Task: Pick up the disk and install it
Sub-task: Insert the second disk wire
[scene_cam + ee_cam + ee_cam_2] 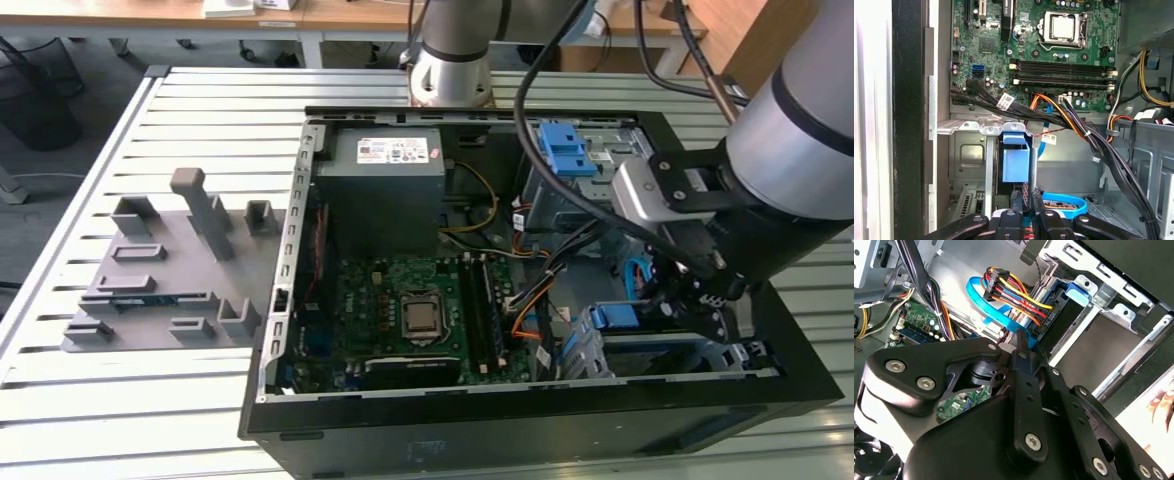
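Now the gripper (pixel 703 300) hangs inside the open computer case (pixel 400 430), its fingers closed on something between them, just beside the disk (pixel 1015 162) standing edgewise in the drive cage (pixel 971 150).

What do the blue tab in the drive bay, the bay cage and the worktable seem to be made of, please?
Blue tab: likely moulded plastic, given its even matte colour and soft edges. Bay cage: apparently bare stamped sheet metal, dull grey with punched holes and folded lips. Worktable: probably aluminium slats, pale, ribbed and lightly reflective.
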Robot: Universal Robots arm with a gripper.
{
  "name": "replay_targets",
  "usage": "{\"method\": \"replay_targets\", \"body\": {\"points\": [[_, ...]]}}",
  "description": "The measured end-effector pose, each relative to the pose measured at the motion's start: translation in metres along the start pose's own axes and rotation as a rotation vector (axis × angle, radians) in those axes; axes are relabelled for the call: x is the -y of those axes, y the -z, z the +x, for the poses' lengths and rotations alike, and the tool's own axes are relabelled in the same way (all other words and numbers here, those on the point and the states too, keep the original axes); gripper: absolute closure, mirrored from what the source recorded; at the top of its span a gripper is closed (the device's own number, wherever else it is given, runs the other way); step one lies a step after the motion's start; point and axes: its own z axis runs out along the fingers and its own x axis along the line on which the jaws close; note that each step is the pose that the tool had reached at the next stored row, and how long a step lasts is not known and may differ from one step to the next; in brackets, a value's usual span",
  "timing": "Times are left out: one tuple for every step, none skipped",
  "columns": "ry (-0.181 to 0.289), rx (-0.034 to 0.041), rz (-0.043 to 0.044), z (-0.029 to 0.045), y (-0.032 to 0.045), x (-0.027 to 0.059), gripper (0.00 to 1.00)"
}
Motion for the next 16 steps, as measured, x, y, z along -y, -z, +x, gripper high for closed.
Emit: {"method": "replay_targets", "body": {"points": [[0.0, -0.0002, 0.0, 0.0001, -0.0003, 0.0, 0.8], [0.0, -0.0001, 0.0, 0.0001, -0.0007, -0.0001, 0.8], [0.0, -0.0001, 0.0, 0.0002, -0.0011, -0.0001, 0.8], [0.0, -0.0001, 0.0, 0.0002, -0.0015, -0.0001, 0.8], [0.0, -0.0001, 0.0, 0.0003, -0.0019, -0.0001, 0.8], [0.0, -0.0002, 0.0, 0.0003, -0.0021, -0.0001, 0.8], [0.0, -0.0004, 0.0, 0.0003, -0.0022, -0.0002, 0.8], [0.0, -0.0004, 0.0, 0.0003, -0.0023, -0.0002, 0.8], [0.0, -0.0003, 0.0, 0.0003, -0.0024, -0.0002, 0.8], [0.0, -0.0002, 0.0, 0.0003, -0.0025, -0.0002, 0.8], [0.0, -0.0001, 0.0, 0.0003, -0.0025, -0.0002, 0.8], [0.0, -0.0001, 0.0, 0.0003, -0.0025, -0.0002, 0.8], [0.0, -0.0001, 0.0, 0.0003, -0.0025, -0.0002, 0.8], [0.0, 0.0002, 0.0001, 0.0003, -0.0027, -0.0002, 0.8], [0.0, 0.0002, 0.0001, 0.0003, -0.0026, -0.0002, 0.8], [0.0, 0.0005, 0.0001, 0.0003, -0.0026, -0.0002, 0.8]]}}
